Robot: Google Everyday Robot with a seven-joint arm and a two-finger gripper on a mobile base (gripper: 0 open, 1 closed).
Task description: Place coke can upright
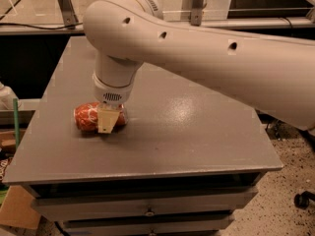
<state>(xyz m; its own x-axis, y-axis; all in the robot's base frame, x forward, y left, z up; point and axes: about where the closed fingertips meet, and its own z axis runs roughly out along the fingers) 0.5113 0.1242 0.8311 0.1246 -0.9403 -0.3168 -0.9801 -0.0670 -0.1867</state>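
Observation:
The coke can, red-orange with white script, lies on its side on the left part of the grey table top. My gripper hangs down at a slight tilt from the big white arm and reaches down over the right half of the can, at table height. Its cream-coloured tip covers part of the can's near side. The can's right end is mostly hidden behind the gripper.
The table is a grey cabinet with drawers along its front. A cardboard box and a green upright rod stand at the left of it. A metal frame and rail run behind the table.

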